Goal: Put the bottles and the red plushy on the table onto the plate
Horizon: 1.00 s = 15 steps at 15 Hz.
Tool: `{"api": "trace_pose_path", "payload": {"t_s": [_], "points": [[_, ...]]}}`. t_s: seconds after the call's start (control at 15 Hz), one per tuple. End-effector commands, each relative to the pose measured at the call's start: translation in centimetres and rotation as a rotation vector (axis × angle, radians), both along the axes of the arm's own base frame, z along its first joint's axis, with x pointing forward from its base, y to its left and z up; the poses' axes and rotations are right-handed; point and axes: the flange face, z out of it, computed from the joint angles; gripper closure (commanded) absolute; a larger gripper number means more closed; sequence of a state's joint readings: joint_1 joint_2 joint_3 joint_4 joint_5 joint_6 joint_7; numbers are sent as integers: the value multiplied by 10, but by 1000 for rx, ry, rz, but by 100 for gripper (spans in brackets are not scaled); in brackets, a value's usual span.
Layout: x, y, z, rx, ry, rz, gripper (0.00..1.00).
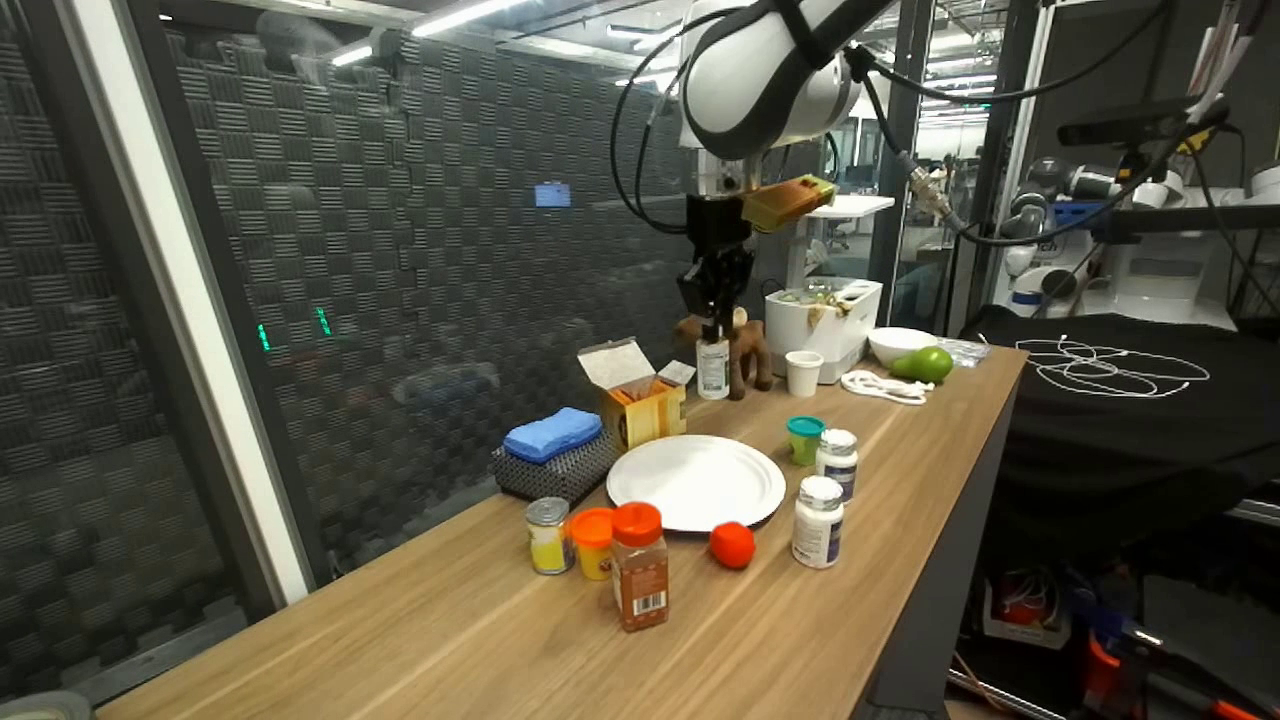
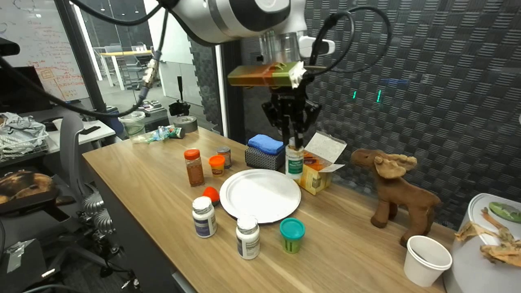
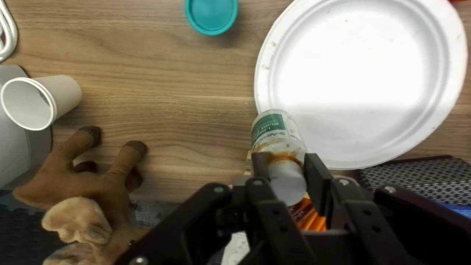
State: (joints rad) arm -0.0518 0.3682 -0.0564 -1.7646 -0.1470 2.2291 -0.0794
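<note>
My gripper (image 1: 714, 328) is shut on the neck of a white bottle with a green label (image 2: 294, 162). It holds the bottle upright by the plate's edge, in front of the yellow box. In the wrist view the bottle (image 3: 272, 129) overlaps the plate's rim between the fingers (image 3: 283, 165). The white plate (image 1: 697, 482) has nothing on it. A small red round thing (image 1: 733, 545), perhaps the plushy, lies beside the plate. Two white pill bottles stand near the table's edge, one (image 2: 204, 217) by the red thing and one (image 2: 248, 238) by the teal-lidded tub.
A red-lidded spice jar (image 1: 640, 567), orange tub (image 1: 592, 543) and can (image 1: 549, 536) stand beside the plate. The teal-lidded tub (image 2: 292, 235), open yellow box (image 2: 315, 175), blue cloth (image 2: 265, 144) on a dark mesh box, brown moose (image 2: 401, 195) and paper cups (image 2: 425, 260) stand around.
</note>
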Motion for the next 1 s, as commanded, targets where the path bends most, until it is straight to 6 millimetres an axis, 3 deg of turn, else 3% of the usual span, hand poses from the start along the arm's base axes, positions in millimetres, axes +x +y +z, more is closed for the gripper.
{"api": "trace_pose_path", "payload": {"t_s": [0.0,0.27,0.47,0.67,0.93], "points": [[-25,46,8,13,3,37,85],[-27,90,-15,41,5,55,88],[-24,104,-40,46,-37,49,88],[-18,106,-61,50,-76,35,88],[-10,96,-81,54,-103,11,88]]}}
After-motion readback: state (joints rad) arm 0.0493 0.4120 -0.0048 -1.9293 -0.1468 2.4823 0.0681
